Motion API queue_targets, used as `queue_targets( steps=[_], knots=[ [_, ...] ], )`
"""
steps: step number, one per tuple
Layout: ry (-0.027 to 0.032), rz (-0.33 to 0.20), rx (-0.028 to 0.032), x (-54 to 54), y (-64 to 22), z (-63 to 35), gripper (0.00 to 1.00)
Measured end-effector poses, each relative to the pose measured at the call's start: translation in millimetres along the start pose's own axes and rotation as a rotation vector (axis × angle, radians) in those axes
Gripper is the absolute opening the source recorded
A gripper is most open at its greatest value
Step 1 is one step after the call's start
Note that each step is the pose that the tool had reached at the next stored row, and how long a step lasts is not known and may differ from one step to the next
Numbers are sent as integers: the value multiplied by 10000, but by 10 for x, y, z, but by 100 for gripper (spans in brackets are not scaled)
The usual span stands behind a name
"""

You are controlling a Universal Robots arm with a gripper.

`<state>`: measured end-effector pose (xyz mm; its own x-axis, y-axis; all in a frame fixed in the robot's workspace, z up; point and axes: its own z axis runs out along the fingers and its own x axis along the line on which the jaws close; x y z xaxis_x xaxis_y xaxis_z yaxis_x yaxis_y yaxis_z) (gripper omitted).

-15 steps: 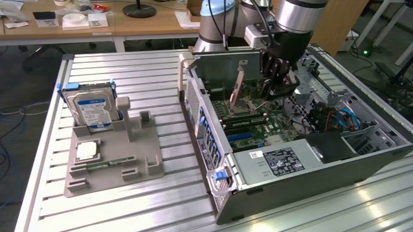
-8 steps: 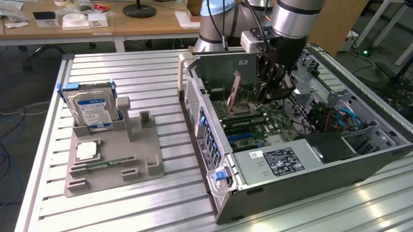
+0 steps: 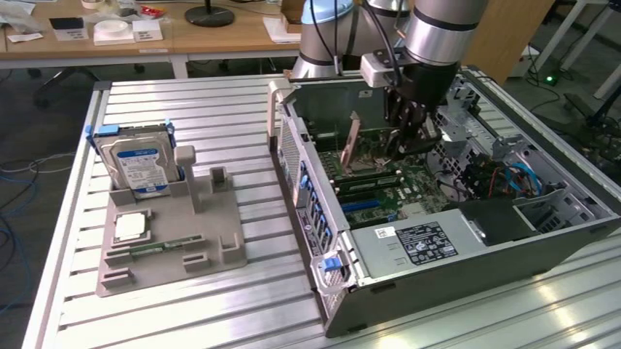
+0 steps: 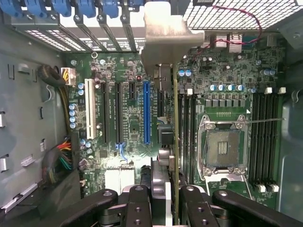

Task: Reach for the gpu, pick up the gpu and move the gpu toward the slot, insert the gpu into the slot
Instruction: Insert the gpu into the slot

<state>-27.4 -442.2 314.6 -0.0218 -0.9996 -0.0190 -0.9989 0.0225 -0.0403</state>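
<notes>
**Card in my grip, hanging beside the blue connector**

I am clamping my black, jointed metal fingers (image 4: 189, 205) on the gpu (image 4: 176, 142), a thin flat green circuit card that I am seeing edge-on as a dark line with a pale bent metal bracket (image 4: 163, 42) at its far end. My gripper (image 4: 163, 208) is pinching the card from both flat sides near its near end, so the card is running straight out from between my fingertips toward twelve o'clock, its long axis lying across my line of sight.

Outward from the card, the green motherboard (image 4: 128, 94) is lying below it. The slot (image 4: 146, 111), a long narrow blue plastic connector strip with a thin central groove, is sitting toward nine o'clock of the card's edge, just beside it and parallel to it. So the axes are agreeing, but I am judging that the card is hanging slightly to one side of the groove and is not yet seated. At three o'clock is lying the square silver processor socket (image 4: 222, 149).

In the exterior view, my gripper (image 3: 400, 149) is reaching down into the open grey metal computer case (image 3: 543, 233), and the card (image 3: 351, 138) is standing upright on edge over the board. Outside the case, at nine o'clock, a silver hard drive with a blue-white label (image 3: 136, 166) is standing in a grey holder.
</notes>
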Motion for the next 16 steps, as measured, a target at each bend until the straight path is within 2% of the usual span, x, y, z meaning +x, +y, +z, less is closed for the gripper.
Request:
queue_targets(
  steps=[6, 10, 12, 16],
  knots=[
    [-1, -2, 0, 9, 4, 83, 28],
    [4, 2, -25, 10, 6, 112, 28],
    [30, 1, -28, 9, 8, 117, 28],
    [40, 2, -34, 11, 26, 123, 28]
  ],
)
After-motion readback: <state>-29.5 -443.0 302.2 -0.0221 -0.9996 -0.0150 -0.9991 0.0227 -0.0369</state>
